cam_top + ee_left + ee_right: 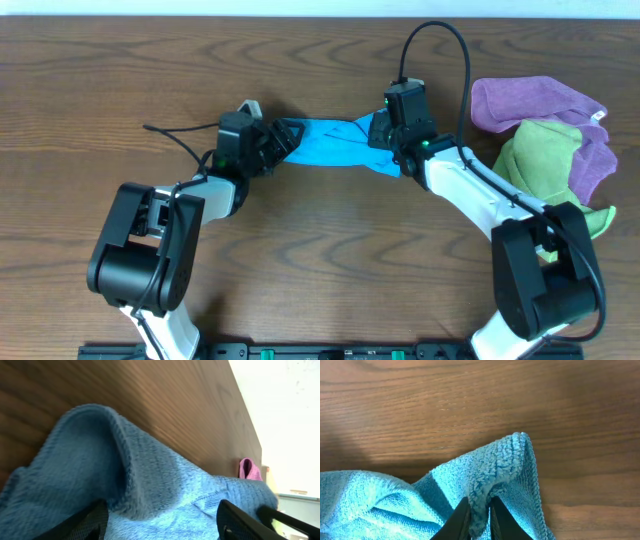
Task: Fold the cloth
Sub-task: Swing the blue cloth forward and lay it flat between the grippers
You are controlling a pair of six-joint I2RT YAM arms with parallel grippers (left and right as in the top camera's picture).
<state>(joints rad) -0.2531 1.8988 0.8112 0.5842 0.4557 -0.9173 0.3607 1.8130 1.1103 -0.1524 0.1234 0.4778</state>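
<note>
The left gripper sits left of the middle of the table, a bit nearer the far edge than the near edge. Its jaws stand wide apart. The left end of the cloth is bunched up between its two dark fingers. In the left wrist view the cloth humps up in a soft fold between them. The fingers are not squeezed in on it.

The cloth is bright blue. It runs from the left gripper across to the right gripper, in the middle of the table. It is crumpled and narrow, not spread flat.

The right gripper is at the right end of the cloth. Its jaws are almost shut and pinch a thin fold at the cloth's edge. In the right wrist view a corner of the cloth curls up over the tips, and bare wood shows behind it.

Further right, near the far right corner of the table, lie a purple cloth and a green cloth. The green one rests partly on the purple one. Both are apart from the blue cloth.
</note>
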